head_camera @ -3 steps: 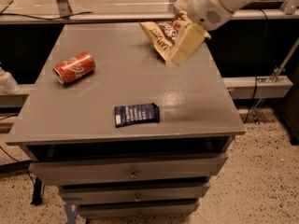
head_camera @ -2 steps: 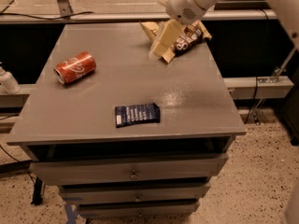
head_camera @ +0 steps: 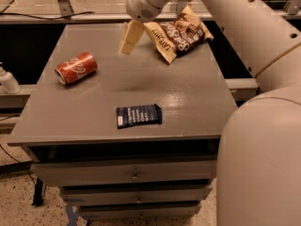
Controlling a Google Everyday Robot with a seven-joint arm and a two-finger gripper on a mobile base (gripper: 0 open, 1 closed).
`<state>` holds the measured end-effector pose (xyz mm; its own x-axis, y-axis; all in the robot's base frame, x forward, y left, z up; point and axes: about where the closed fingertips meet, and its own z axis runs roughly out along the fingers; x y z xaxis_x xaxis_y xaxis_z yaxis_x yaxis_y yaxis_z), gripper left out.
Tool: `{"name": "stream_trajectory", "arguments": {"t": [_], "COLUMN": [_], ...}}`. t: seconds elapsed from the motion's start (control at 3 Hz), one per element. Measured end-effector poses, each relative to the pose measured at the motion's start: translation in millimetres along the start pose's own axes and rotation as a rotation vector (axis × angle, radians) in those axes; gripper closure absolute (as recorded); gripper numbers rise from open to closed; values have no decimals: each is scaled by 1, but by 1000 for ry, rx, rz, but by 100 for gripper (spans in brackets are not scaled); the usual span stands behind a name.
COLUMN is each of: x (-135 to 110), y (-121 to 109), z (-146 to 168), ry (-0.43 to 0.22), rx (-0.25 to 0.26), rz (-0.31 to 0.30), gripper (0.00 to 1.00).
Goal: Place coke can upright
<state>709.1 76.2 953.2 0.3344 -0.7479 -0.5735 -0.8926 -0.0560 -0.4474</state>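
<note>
The red coke can (head_camera: 76, 68) lies on its side on the left part of the grey cabinet top (head_camera: 188, 93), its silver top facing the left front. My gripper (head_camera: 128, 39) hangs in the air over the back middle of the top, to the right of and behind the can and well apart from it. It holds nothing that I can see.
A brown-and-cream crisp bag (head_camera: 181, 34) lies at the back right, just right of the gripper. A flat dark blue packet (head_camera: 138, 115) lies near the front edge. My arm (head_camera: 263, 126) fills the right side. Drawers sit below the top.
The gripper has moved left across the back of the top, from over the crisp bag towards the can's side. The can and packets have not moved.
</note>
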Motion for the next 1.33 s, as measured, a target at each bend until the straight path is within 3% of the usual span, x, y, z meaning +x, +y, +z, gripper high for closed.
{"name": "stream_trajectory", "arguments": {"t": [0.33, 1.0, 1.33], "x": [-18, -26, -32], "y": [7, 44, 48], "z": [44, 122, 149], "ry": [48, 186, 243], "rx": [-42, -166, -230], "rz": [-74, -175, -236], "gripper": [0, 0, 0]}}
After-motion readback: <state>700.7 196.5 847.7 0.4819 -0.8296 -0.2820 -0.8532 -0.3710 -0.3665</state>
